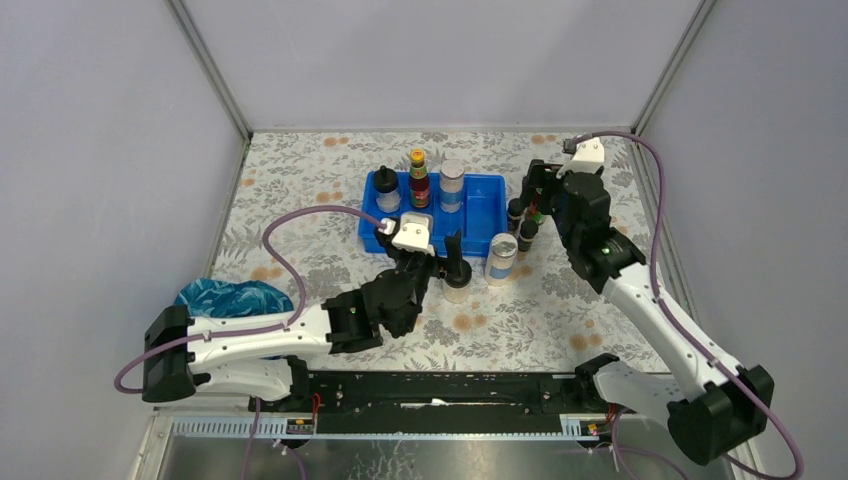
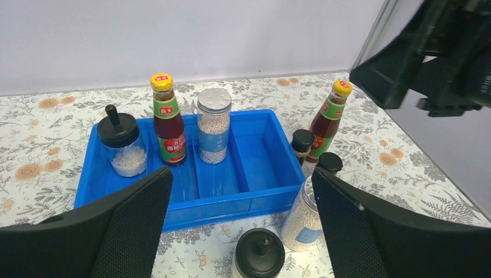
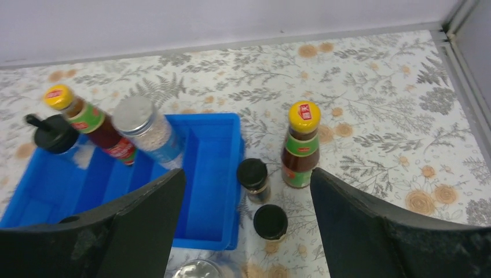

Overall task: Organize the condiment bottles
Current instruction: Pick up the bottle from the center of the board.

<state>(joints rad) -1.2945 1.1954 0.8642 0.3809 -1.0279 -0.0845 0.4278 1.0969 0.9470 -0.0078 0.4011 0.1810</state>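
Observation:
The blue tray point(image 1: 480, 205) holds a black-domed jar point(image 1: 387, 190), a red-labelled yellow-capped bottle point(image 1: 418, 178) and a silver-lidded jar point(image 1: 452, 185). In front of the tray stand a second black-domed jar point(image 1: 457, 281) and a second silver-lidded jar point(image 1: 501, 258). My left gripper point(image 2: 242, 174) is open and empty, with this domed jar point(image 2: 260, 252) low between its fingers. My right gripper point(image 3: 248, 174) is open and empty above two tiny black-capped bottles point(image 3: 253, 176) point(image 3: 270, 221). The second red-labelled bottle point(image 3: 301, 145) stands just right of the tray.
A crumpled blue cloth point(image 1: 232, 297) lies at the near left on the floral table cover point(image 1: 330, 170). Grey walls close in the left, back and right. The tray's right compartment point(image 2: 263, 153) holds nothing.

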